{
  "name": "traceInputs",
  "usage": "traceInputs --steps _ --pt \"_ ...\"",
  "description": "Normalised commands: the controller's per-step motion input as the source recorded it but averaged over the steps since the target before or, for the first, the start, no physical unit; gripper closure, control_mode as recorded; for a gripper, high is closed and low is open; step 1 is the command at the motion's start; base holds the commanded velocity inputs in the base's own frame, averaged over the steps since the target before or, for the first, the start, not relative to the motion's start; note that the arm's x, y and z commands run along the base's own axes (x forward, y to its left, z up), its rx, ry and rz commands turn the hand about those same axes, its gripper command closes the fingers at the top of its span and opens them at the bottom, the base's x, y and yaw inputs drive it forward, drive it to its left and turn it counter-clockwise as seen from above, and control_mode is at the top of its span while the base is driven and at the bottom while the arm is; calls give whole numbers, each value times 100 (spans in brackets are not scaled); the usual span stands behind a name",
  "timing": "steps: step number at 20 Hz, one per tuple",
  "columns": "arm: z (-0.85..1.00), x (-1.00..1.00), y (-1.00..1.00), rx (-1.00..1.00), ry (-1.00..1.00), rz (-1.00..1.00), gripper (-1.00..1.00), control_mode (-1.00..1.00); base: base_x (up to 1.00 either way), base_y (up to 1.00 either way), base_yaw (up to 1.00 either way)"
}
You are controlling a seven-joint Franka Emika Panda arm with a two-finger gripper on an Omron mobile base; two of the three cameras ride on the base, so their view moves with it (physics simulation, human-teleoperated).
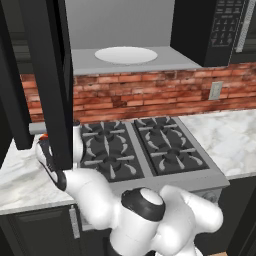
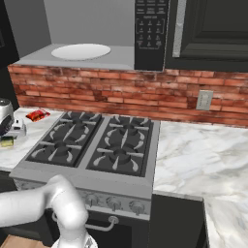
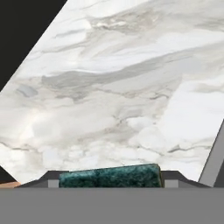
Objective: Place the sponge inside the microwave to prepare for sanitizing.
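The gripper point(image 3: 108, 183) clasped the sponge point(image 3: 109, 176) between its fingertips, just above the marble counter point(image 3: 131, 87) left of the stove point(image 2: 97, 140); the microwave point(image 2: 151, 34) stood open above; best to lift straight, keep the grip firm, then swing toward the white plate point(image 2: 80, 51).

sponge point(image 3: 109, 176): we see mottled dark green
counter point(image 3: 131, 87): white marble, grey veins
wall point(image 2: 121, 92): red brick
packet point(image 2: 37, 115): red
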Motion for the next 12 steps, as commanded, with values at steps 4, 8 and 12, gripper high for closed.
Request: traceInputs --steps 4,8,12 --pt "47 -16 -26 0 4 0 100 -100 0 0 0" --pt "42 -26 -27 0 4 0 100 -100 0 0 0" --pt "30 -46 -20 0 0 -1 100 -100 0 0 0"
